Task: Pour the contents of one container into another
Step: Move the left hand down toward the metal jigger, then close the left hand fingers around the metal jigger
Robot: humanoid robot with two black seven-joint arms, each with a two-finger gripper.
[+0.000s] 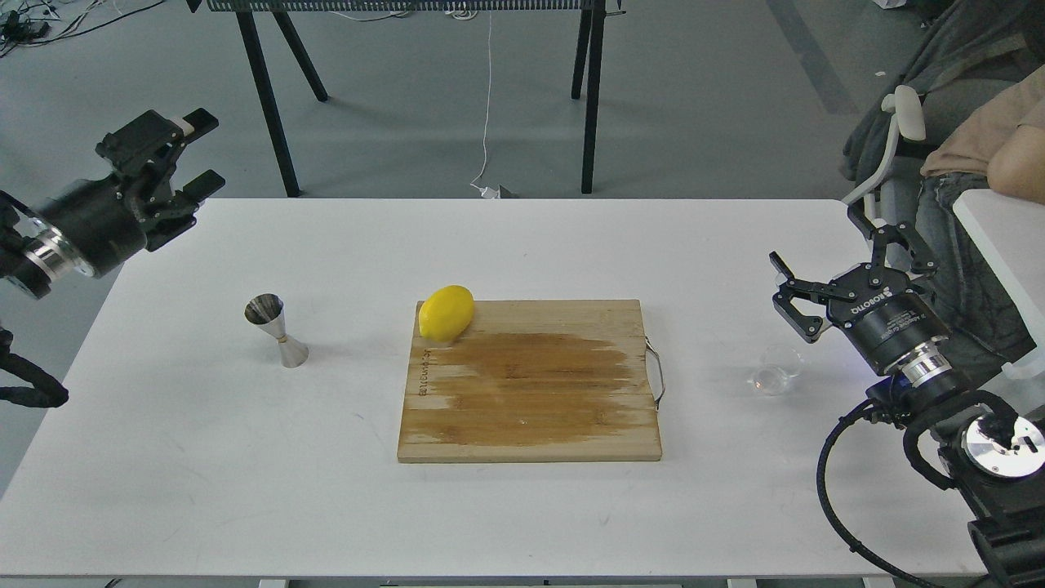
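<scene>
1. Small clear glass cup (776, 370): short, round and transparent, it stands upright on the white table (204, 457) near the right edge, well apart from the cutting board. Whether it holds liquid cannot be told.
2. Handling, judged: the glass is likely light, rigid, smooth and breakable. A grip across the side wall at mid-height, with moderate pressure, looks soundest; pinching the rim risks a slip or a chip.
3. Small shiny stainless-steel hourglass jigger (277, 330): it stands upright on the left half of the table, wider mouth up. Judged light and tall for its narrow base, so a nudge could tip it.
4. Right gripper (833, 269): fingers spread wide, holding nothing, raised just beside and behind the cup, not touching it.
5. Left gripper (200, 155): fingers parted, empty, held above the table's far-left corner, well apart from the jigger.
6. Surface: matt white tabletop. A rectangular wooden cutting board (531, 384) with a metal handle on its right side lies between cup and jigger. A yellow lemon (446, 313) rests on its far-left corner.
7. Room: grey floor, black table legs (269, 106) and a white cable (487, 98) behind. A seated person (992, 139) is at the right edge.
8. Status, judged: pouring has not begun.
</scene>
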